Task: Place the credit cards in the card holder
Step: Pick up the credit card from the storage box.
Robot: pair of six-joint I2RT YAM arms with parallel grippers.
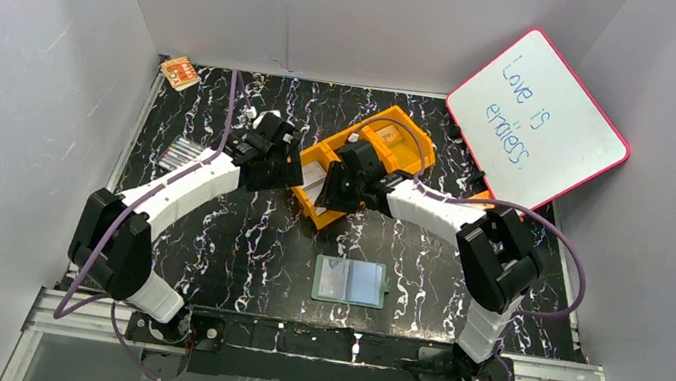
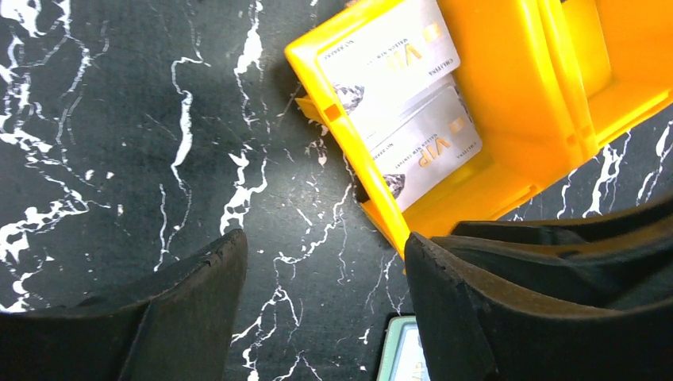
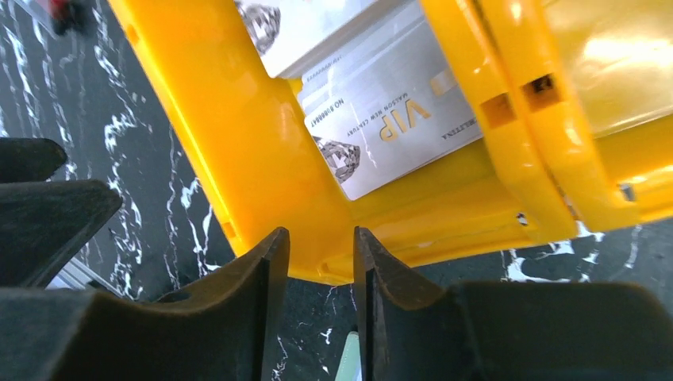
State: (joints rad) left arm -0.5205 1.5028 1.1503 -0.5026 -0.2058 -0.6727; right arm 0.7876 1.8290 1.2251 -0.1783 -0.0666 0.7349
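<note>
On black marbled table (image 1: 241, 237) — grey walls (image 1: 341, 9)

So the cards (image 2: 428, 147) are sitting in the end compartment of the orange tray (image 2: 516, 103). It's a loose fanned stack, at least two showing. They're silver-grey and face up, with gold "VIP" lettering and a little diamond picture near one corner. They overlap each other and lie askew against the tray's walls. The card holder (image 1: 351, 280) is outside the tray, flat on the table a bit off from that same end, on the tray's near side. It's grey-green and lying open, pale blue clear pockets facing up, small tab sticking out one edge.
</note>
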